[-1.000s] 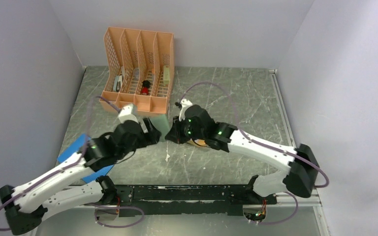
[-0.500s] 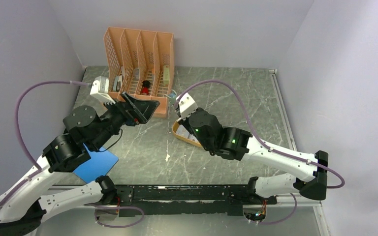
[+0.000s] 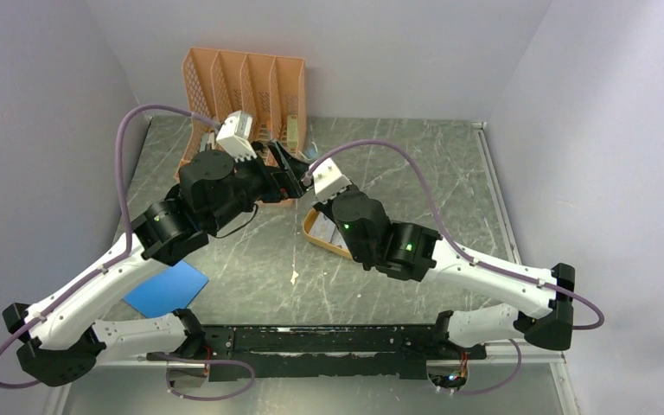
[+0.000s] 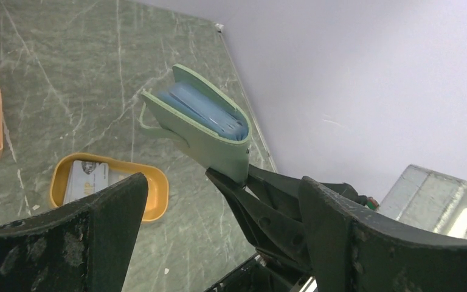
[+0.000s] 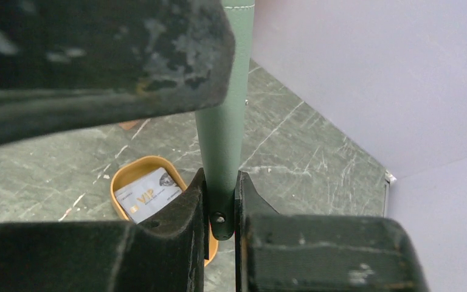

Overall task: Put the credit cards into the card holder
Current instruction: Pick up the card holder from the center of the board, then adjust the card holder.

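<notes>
Right wrist view: the right hand (image 5: 220, 194) is nearly closed and pinches one short end of the card holder (image 5: 225, 109) between its fingertips, clear of the table (image 4: 67, 73). The left hand (image 3: 284, 166) is spread fully wide and grips nothing; it is poised just beside the holder, with one finger on either side of the right hand's tips. The credit cards (image 4: 88, 179) lie flat in the orange tray (image 4: 158, 188), below and beyond the right hand, so none is lodged in the holder yet.

The holder's long axis runs straight out from the right hand's fingertips, standing upright. Its free end points away from that hand. The flaps are parted only slightly, and the pale blue pockets inside are turned toward the left hand.

Trouble is judged most likely at the pinch. Only a narrow strip of the holder is clamped, so a nudge from the wide left hand could swing it or pull it free. The narrow gap between the flaps could also block a card. A thin card lying flat in the tray could slip when it is picked up.
</notes>
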You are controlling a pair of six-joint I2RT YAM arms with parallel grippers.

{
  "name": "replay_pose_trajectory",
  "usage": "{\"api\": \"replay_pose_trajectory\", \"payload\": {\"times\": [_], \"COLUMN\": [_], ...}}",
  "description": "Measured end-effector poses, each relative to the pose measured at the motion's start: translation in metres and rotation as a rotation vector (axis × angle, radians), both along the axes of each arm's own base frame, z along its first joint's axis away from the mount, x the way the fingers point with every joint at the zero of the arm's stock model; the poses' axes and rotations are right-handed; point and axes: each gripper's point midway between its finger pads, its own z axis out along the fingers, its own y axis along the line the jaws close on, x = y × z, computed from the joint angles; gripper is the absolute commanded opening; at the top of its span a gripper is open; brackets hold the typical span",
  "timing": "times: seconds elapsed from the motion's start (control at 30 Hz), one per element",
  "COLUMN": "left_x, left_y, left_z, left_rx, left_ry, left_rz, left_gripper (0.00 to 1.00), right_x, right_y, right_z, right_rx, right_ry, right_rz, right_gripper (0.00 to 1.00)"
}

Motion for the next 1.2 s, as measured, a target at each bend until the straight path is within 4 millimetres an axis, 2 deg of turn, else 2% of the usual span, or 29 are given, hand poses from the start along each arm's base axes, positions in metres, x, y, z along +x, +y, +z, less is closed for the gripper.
{"api": "replay_pose_trajectory", "payload": {"times": [0.2,0.33,0.47,0.57,0.7,0.87,0.97,1.1,1.2], "left_x": [0.007,0.005,0.002,0.003,0.002,-0.01,-0.019,-0.024,-0.022], "left_y": [-0.011,-0.015,-0.011,-0.009,-0.005,0.006,0.008,0.005,0.002], "left_z": [0.002,0.008,0.003,0.008,0.032,0.083,0.102,0.106,0.097], "left_rx": [-0.015,-0.068,-0.104,-0.133,-0.196,-0.304,-0.35,-0.341,-0.297], "left_ry": [0.023,0.03,0.051,0.061,0.057,0.033,0.036,0.067,0.102], "left_rz": [0.005,0.0,0.013,0.03,0.039,0.025,-0.006,-0.031,-0.028], "left_gripper": [0.97,0.97,0.97,0.97,0.97,0.97,0.97,0.97,0.97], "right_x": [-0.002,-0.004,-0.013,-0.018,-0.018,-0.016,-0.015,-0.015,-0.017], "right_y": [-0.002,-0.003,0.002,-0.004,-0.011,-0.021,-0.027,-0.031,-0.03], "right_z": [0.011,0.014,0.015,0.016,0.03,0.053,0.064,0.077,0.087], "right_rx": [0.036,0.06,0.096,0.111,0.102,0.036,-0.032,-0.151,-0.24], "right_ry": [-0.023,-0.03,-0.054,-0.099,-0.196,-0.383,-0.504,-0.657,-0.754], "right_rz": [-0.011,-0.002,0.061,0.097,0.115,0.117,0.1,0.058,0.033], "right_gripper": [0.0,0.0,0.0,0.0,0.0,0.0,0.0,0.0,0.0]}}
